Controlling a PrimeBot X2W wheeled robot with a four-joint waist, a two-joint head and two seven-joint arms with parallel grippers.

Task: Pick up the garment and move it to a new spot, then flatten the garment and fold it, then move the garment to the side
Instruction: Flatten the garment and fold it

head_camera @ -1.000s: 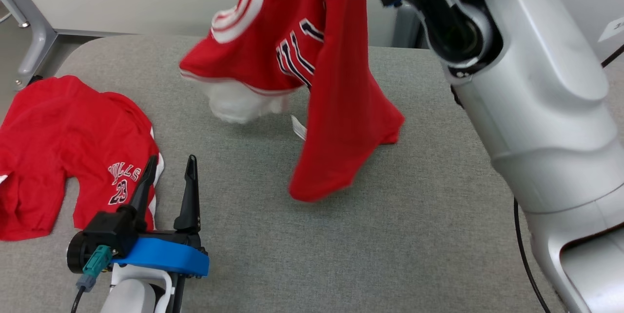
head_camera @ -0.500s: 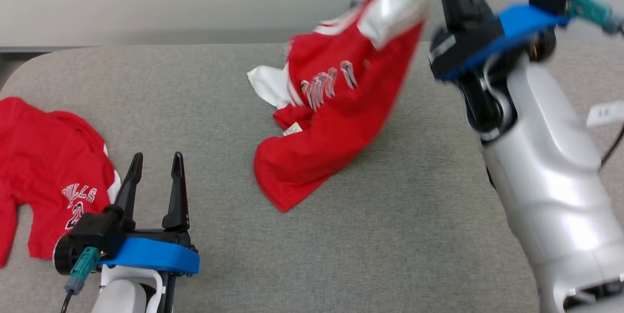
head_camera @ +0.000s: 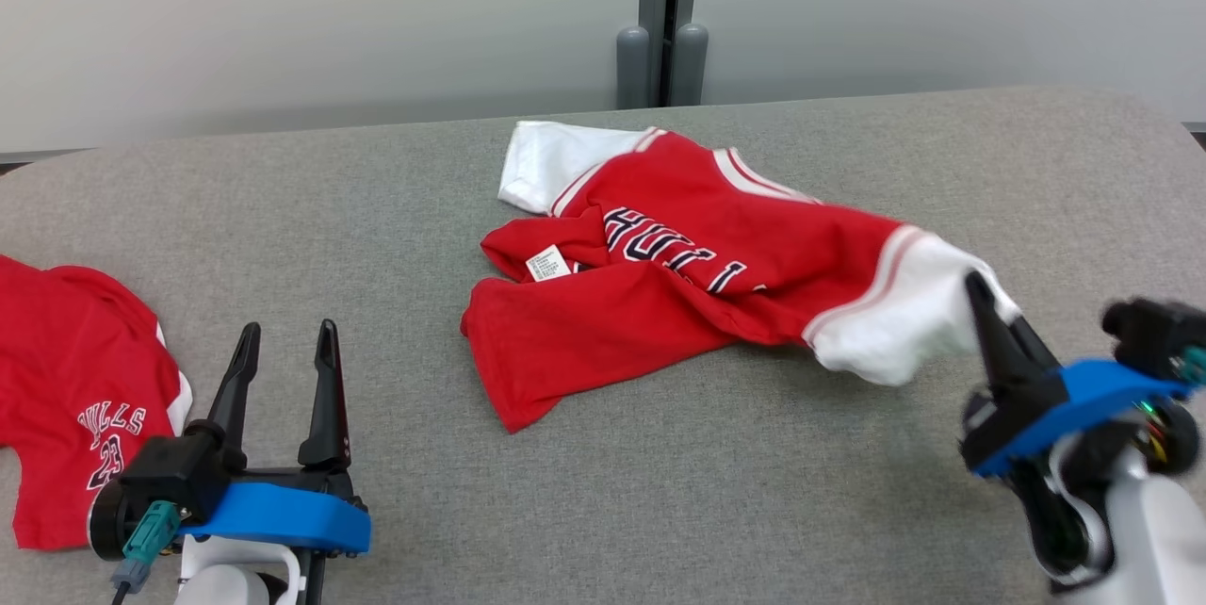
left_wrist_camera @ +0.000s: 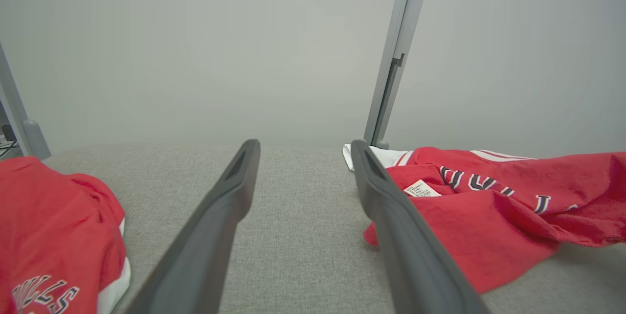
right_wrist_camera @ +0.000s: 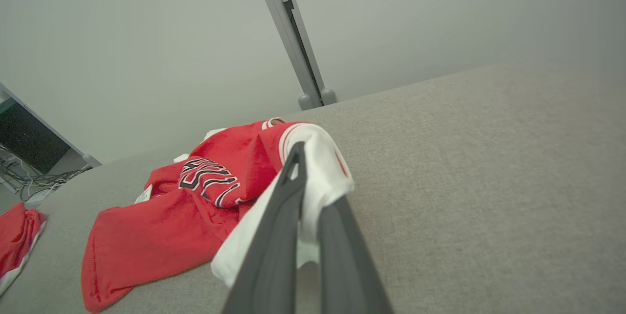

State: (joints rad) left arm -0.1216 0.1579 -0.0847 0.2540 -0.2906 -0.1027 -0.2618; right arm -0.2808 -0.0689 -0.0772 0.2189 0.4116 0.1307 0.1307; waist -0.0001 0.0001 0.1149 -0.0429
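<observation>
On the far left of the grey woven-fabric tabletop (head_camera: 660, 511) lay a second red printed garment with white side trim (head_camera: 66, 388), flat and not in play. Just right of it the left gripper (head_camera: 288, 330) sat low near the front edge, jaws spread wide with nothing between them, fingers pointing toward the back wall. Mid-table was the task item, a crumpled red jersey with white sleeves and dark lettering (head_camera: 678, 303). It was down on the cloth surface but bunched, with a small white care label (head_camera: 546, 263) turned up and a red hem corner (head_camera: 504, 412) sticking out toward the front-left. Its long axis ran roughly left to right across the table, rising slightly at the right end. There the right gripper (head_camera: 975, 283) had its jaws pressed together on the white sleeve end (head_camera: 895, 332), which looked held a little off the surface; the right wrist view showed white cloth draped over and between the fingers. Key relation: the jersey lay ahead and to the right of the open left jaws, with the loose hem corner as its closest part, so the left arm was the nearer one for that end. My read is that the move was about done and flattening was next. That likely needs the left jaws on the loose side and a pull along the long axis. Risk: the folded-under layers might not spread.
</observation>
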